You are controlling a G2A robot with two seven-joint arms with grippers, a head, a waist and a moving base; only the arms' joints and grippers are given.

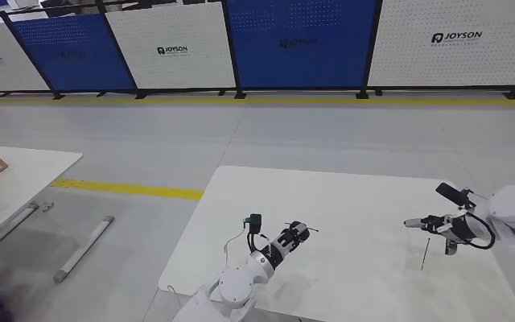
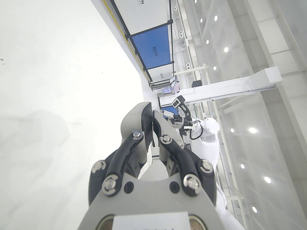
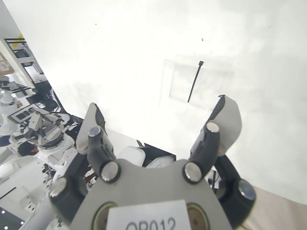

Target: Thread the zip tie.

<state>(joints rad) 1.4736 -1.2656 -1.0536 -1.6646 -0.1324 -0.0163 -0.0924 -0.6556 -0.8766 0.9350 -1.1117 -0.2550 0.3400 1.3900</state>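
Observation:
A thin black zip tie (image 1: 425, 252) lies flat on the white table (image 1: 322, 193) near its right side. In the right wrist view the zip tie (image 3: 194, 81) rests on a faint clear rectangular sheet (image 3: 168, 82), its head end away from the fingers. My right gripper (image 3: 158, 102) is open and empty, a little short of the tie and above the table; in the top view this gripper (image 1: 412, 223) sits just beyond the tie. My left gripper (image 2: 152, 118) is shut, pads pressed together, near the table's front middle (image 1: 299, 232).
The table's front edge (image 1: 241, 299) runs just behind the left arm. Blue and white pegboard panels (image 1: 298, 44) stand far behind the table. A second white table (image 1: 32, 173) is off to the left across the floor.

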